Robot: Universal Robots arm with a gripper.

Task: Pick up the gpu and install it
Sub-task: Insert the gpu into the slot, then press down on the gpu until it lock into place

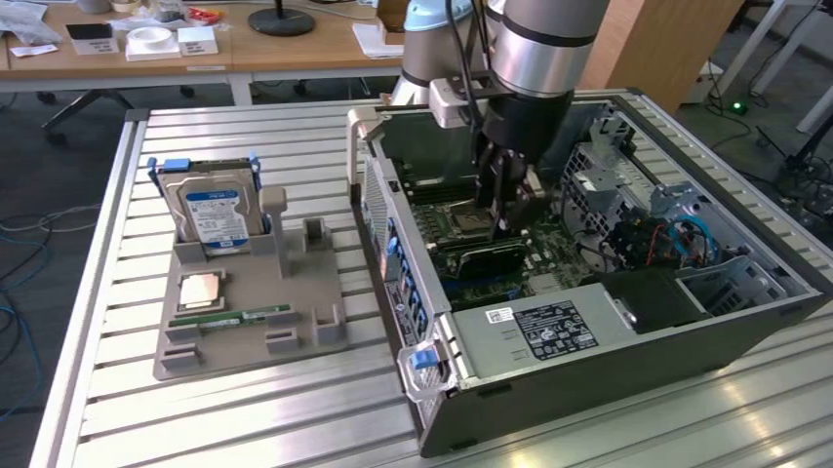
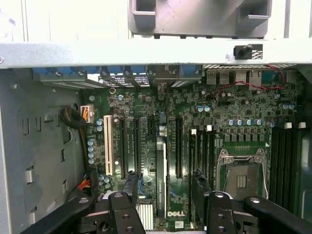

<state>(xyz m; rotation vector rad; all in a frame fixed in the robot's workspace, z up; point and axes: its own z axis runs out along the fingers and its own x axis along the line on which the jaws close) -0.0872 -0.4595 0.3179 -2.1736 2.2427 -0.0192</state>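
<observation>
An open black-and-grey desktop computer case (image 1: 625,361) lies on its side as the silver-and-black robot arm (image 1: 547,49) reaches down into it, over the green motherboard (image 2: 195,107). The black end effector (image 1: 508,200) hangs with its jaws only partly open, gripping nothing. The gpu (image 2: 161,161), a thin dark circuit-board card, stands on edge in a long expansion slot between the two fingers (image 2: 130,187), just beside the empty silver processor socket (image 2: 241,178). From the exterior view the card (image 1: 493,255) appears to sit level in its slot, though whether it is pressed fully home is hard to judge from this angle.

Doing this step well seems to depend on keeping the fingers square to the card and clear of the neighbouring slots and capacitors, so that nothing tilts the board in its connector.

Behind the rig are wooden office desks (image 1: 260,54) strewn with papers and small boxes, and cables trail on the floor. The case rests on a slatted aluminium surface (image 1: 234,409). To the exterior view's left of the case, a grey plastic fixture tray (image 1: 248,341) holds a boxy silver hard drive with a blue-and-white label (image 1: 215,214), upright in its cradle, a square copper-toned processor chip (image 1: 198,290) and a narrow green memory stick (image 1: 234,317).
</observation>
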